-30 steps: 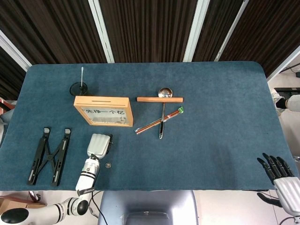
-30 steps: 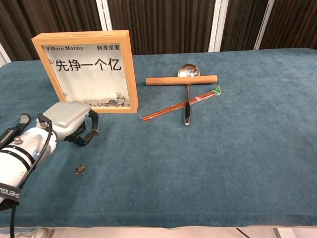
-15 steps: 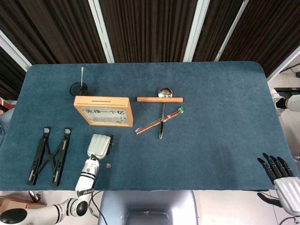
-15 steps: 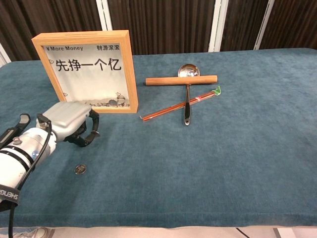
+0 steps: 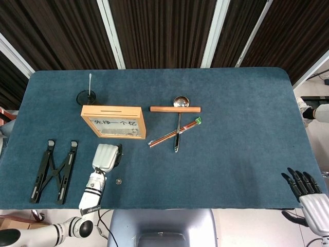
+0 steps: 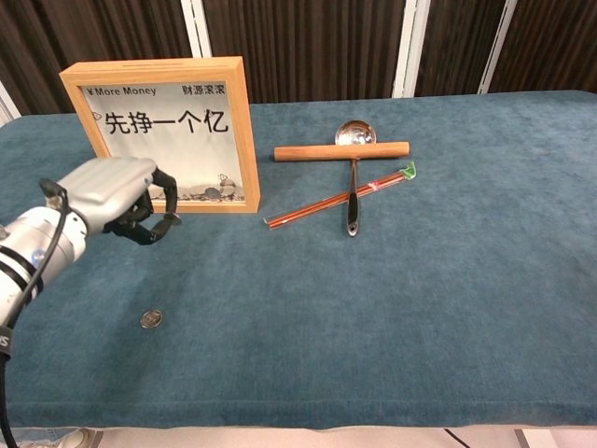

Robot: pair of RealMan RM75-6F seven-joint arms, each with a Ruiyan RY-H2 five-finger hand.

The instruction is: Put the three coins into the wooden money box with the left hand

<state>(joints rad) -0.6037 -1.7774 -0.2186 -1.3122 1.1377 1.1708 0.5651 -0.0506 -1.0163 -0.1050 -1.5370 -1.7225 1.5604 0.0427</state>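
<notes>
The wooden money box [image 5: 113,122] [image 6: 168,131] stands upright left of centre, with its slot on top and several coins lying behind its window. One coin [image 5: 119,181] [image 6: 151,319] lies on the blue cloth near the front edge. My left hand [image 5: 106,157] [image 6: 117,196] hovers above the cloth just in front of the box's lower left corner. Its fingers are curled in and seem to pinch a small coin, which is mostly hidden. My right hand [image 5: 306,191] hangs past the table's front right corner, fingers spread and holding nothing.
A wooden rod [image 5: 175,109], a metal spoon [image 5: 178,126] and red chopsticks [image 5: 174,133] lie right of the box. A black folding stand [image 5: 54,171] lies at the front left. A black round base with a white stick [image 5: 87,95] stands behind the box.
My left hand has risen off the cloth. The coin on the cloth and my right hand have stayed put.
</notes>
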